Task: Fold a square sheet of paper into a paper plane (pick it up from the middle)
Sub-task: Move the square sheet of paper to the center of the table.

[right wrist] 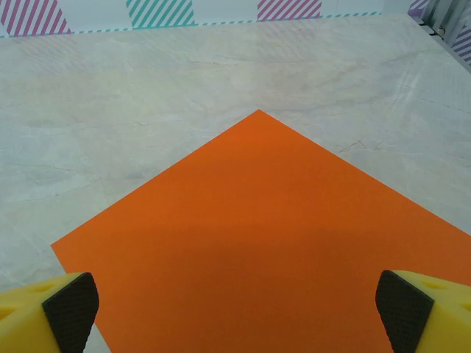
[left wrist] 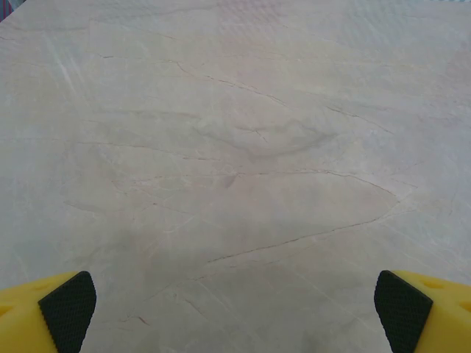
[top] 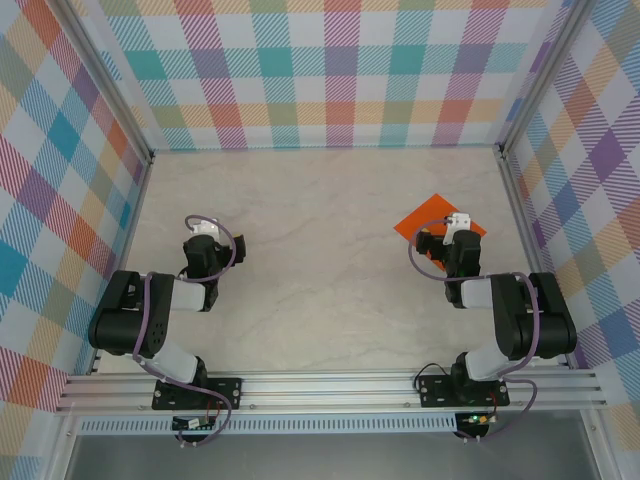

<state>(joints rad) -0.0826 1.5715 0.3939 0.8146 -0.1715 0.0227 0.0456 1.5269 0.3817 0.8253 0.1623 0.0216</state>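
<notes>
Orange paper first: the square sheet of paper (right wrist: pixel 265 235) lies flat and unfolded on the marble table (top: pixel 320 270), centre right in the top view, one corner aimed at the back wall. Right gripper (right wrist: pixel 235 312) hovers straight over it, fingers spread wide and empty, lined up, I'd judge, for a grab at the middle. Left gripper (left wrist: pixel 235 309) waits over bare table at centre left, fingers equally wide, well apart from the sheet.
</notes>
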